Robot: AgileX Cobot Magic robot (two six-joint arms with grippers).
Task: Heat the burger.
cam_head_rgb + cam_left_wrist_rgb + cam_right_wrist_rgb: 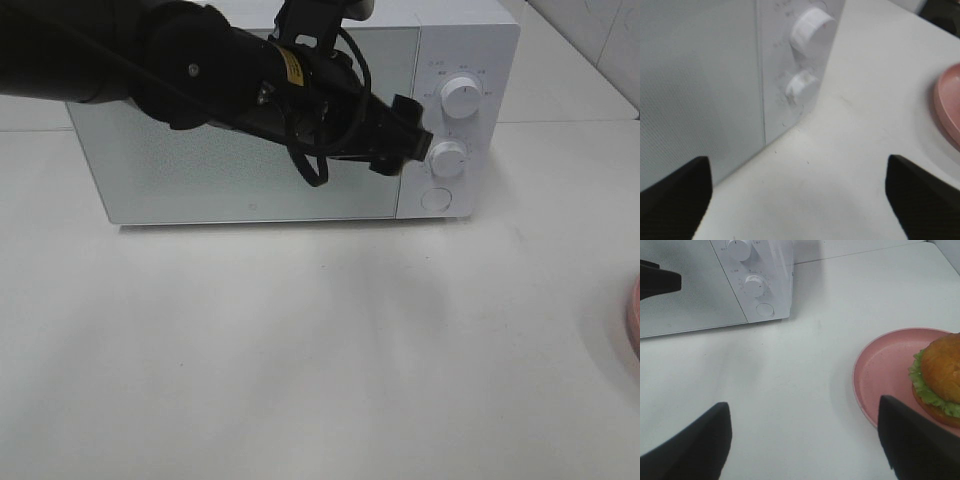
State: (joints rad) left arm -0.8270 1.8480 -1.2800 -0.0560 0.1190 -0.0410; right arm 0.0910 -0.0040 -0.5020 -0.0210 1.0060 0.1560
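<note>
The burger (942, 377), with a golden bun and green lettuce, sits on a pink plate (885, 370) in the right wrist view, out to one side of my open right gripper (804, 407). It is out of the exterior high view, where only the plate's edge (634, 315) shows at the right border. The white microwave (250, 150) stands at the back with its door closed. My left gripper (415, 140) reaches across the door to the control panel, right beside the lower knob (448, 157). In the left wrist view, the left gripper (799, 170) is open with nothing between its fingers.
The panel carries an upper knob (462, 96) and a round button (436, 198) below the lower knob. The left arm's black body and cables hang in front of the door's upper part. White tabletop spreads in front of the microwave.
</note>
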